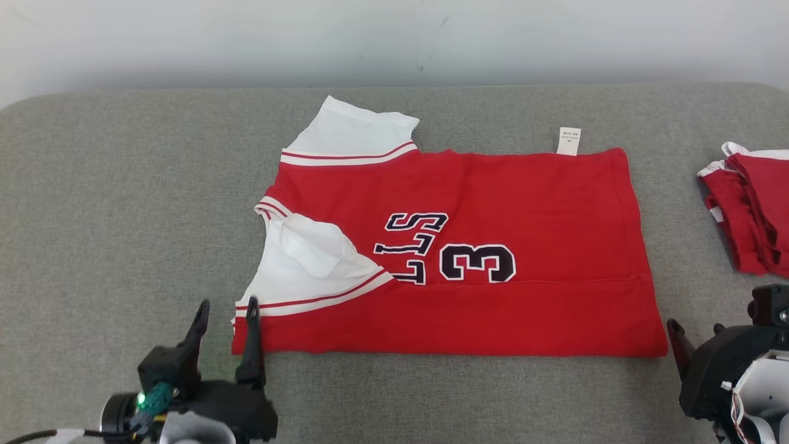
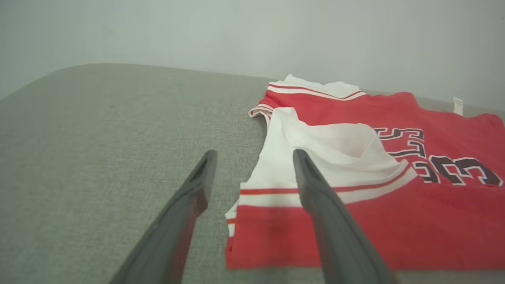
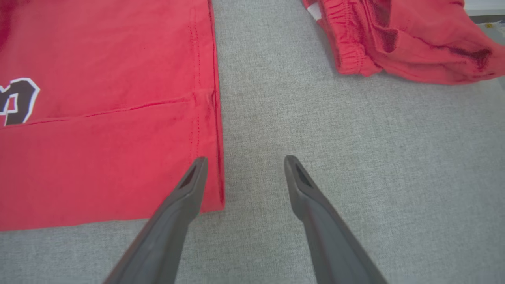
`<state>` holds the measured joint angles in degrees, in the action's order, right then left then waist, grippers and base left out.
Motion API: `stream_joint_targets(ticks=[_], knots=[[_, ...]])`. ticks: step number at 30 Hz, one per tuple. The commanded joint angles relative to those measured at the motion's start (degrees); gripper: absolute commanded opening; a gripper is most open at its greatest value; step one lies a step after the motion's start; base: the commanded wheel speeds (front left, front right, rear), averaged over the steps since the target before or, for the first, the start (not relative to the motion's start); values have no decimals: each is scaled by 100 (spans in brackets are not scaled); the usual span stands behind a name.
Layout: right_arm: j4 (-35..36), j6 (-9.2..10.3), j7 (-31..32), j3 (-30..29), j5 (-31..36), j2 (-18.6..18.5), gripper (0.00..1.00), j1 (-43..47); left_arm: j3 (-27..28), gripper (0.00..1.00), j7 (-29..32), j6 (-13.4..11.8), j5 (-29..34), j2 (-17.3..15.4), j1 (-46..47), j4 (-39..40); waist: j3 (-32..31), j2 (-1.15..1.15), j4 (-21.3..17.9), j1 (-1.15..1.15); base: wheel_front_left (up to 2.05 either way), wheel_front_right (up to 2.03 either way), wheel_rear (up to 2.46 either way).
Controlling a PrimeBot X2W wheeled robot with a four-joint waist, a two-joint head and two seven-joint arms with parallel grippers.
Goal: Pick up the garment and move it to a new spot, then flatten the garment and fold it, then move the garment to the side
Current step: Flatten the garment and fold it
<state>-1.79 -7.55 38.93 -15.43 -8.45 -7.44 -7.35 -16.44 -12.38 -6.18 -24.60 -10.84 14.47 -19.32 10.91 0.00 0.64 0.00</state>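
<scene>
Left gripper point(image 1: 227, 305) sits nearest, at the lower left of the head view. Its fingers are spread apart with nothing clamped between them. In the left wrist view one finger lies over bare grey cloth and the other crosses the white sleeve point(image 2: 315, 157) at the garment's near left corner; contact with the fabric cannot be judged. Right gripper point(image 3: 245, 159) is likewise spread and holds nothing. In its wrist view one fingertip point(image 3: 197, 169) is over the garment's near right corner by the stitched hem, the other over bare surface just beside it. The garment point(image 1: 542, 246), a red jersey with white sleeves trimmed in red and white stripes, lies flat across the middle of the grey padded table point(image 1: 123, 216), collar end toward the robot's left. Its near long edge is folded over, leaving a straight crease that cuts through the dark lettering point(image 1: 416, 246) and runs just under the numeral 3 point(image 1: 478, 262). A small white tag point(image 1: 569, 140) sticks out past the far edge. A second red garment point(image 1: 755, 209) lies bunched at the table's right side, well apart from the jersey. A pale wall point(image 1: 394, 37) stands behind the table.
</scene>
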Motion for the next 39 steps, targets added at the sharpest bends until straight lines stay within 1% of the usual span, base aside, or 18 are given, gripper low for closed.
stream_joint_targets(ticks=[1, 2, 5, 13, 14, 19, 24, 25, 26, 27, 29, 32, 39], knots=[[86, 15, 37, -38, 24, 57, 100, 88, 18, 100, 77, -44, -23, -33, -150, 17, -7, 0, -5, 0, 0, 0, 0], [127, 15, 79, -62, 20, 84, 100, 139, 16, 100, 139, -83, -33, -59, -207, -2, -14, 0, -10, 0, 0, 0, 0], [222, 15, 158, -71, 40, 136, 100, 207, -26, 100, 343, -64, -84, -105, -281, -115, -32, 0, -23, 0, 0, 0, 0], [304, 15, 306, 93, 39, 152, 100, 238, -96, 100, 705, 30, -262, 4, -53, -577, -32, 0, -39, 0, 0, 0, 0], [318, 15, 326, 107, 37, 150, 100, 243, -98, 100, 755, 10, -277, 12, -18, -664, -23, 0, -43, 0, 0, 0, 0], [329, 15, 381, 186, 56, 161, 100, 217, -81, 100, 838, 0, -349, 64, 179, -946, 39, 0, -72, 0, 0, 0, 0], [281, 15, 434, 227, 100, 185, 100, 189, -72, 100, 927, 55, -471, 124, 352, -1284, 96, 0, -103, 0, 0, 0, 0], [265, 15, 454, 215, 121, 191, 100, 187, -90, 67, 991, 71, -502, 149, 374, -1348, 105, 0, -109, 0, 0, 0, 0], [242, 15, 486, 194, 136, 198, 100, 185, -116, 38, 1057, 112, -533, 174, 390, -1391, 114, 0, -113, 0, 0, 0, 0], [225, 15, 512, 166, 177, 207, 100, 193, -138, 0, 1090, 130, -554, 199, 382, -1427, 123, 0, -114, 0, 0, 0, 0], [210, 15, 573, 124, 255, 220, 100, 211, -179, 0, 1173, 180, -561, 222, 365, -1491, 148, 0, -113, 0, 0, 0, 0], [193, 15, 541, 53, 350, 243, 100, 166, -190, 0, 1117, 183, -583, 246, 314, -1462, 205, 0, -92, 0, 0, 0, 0], [-22, 15, 292, 1, 561, 313, 100, -29, -208, 0, 955, 173, -625, 292, 188, -1395, 332, 0, 14, 0, 0, 0, 0]])
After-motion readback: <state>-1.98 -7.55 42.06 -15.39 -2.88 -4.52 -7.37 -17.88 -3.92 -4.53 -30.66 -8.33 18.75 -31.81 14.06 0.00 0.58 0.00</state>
